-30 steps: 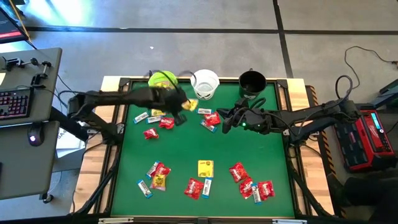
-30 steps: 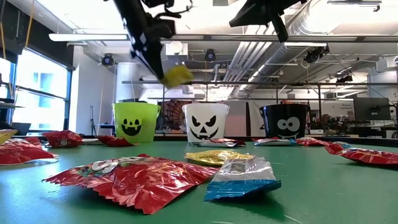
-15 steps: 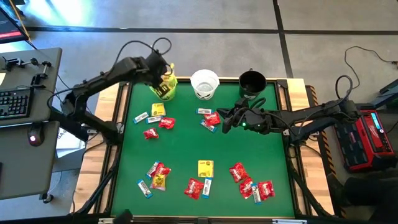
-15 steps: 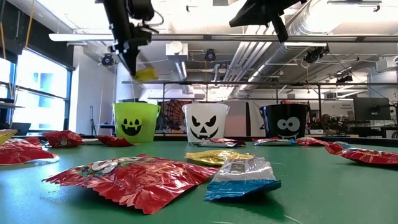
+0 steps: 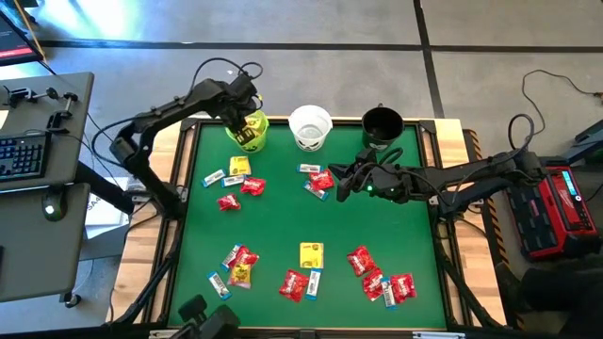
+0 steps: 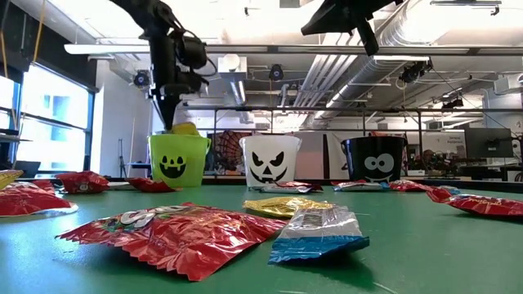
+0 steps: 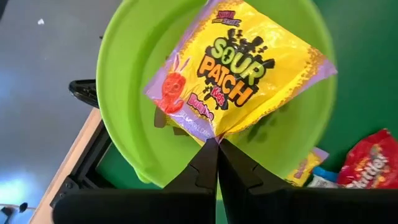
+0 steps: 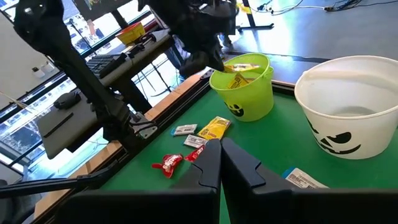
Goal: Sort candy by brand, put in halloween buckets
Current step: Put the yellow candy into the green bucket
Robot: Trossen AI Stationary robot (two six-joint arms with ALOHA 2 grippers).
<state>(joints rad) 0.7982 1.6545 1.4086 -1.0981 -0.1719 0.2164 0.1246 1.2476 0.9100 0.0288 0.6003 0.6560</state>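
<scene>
Pincer tips of the left pincer (image 7: 217,144) are clamped on one corner of a yellow packet (image 7: 239,68), which hangs over the mouth of the lime green bucket (image 7: 127,93) at the far left of the tabletop (image 5: 283,221). From the low view the packet (image 6: 185,128) sits just at the bucket's rim. The right pincer (image 5: 343,187) hovers with its tips together and nothing between them, near the middle right, close to a red packet (image 5: 321,179).

Green felt covers the tabletop, framed in wood. The white bucket (image 5: 310,127) and black bucket (image 5: 382,124) stand in a row to the right of the green one. Red packets, yellow packets and blue-and-white bars (image 5: 219,285) lie scattered toward the near edge.

The low view shows the room behind: windows, ceiling ducts, shelving. The high view shows a keyboard (image 5: 19,155) on a desk at left.
</scene>
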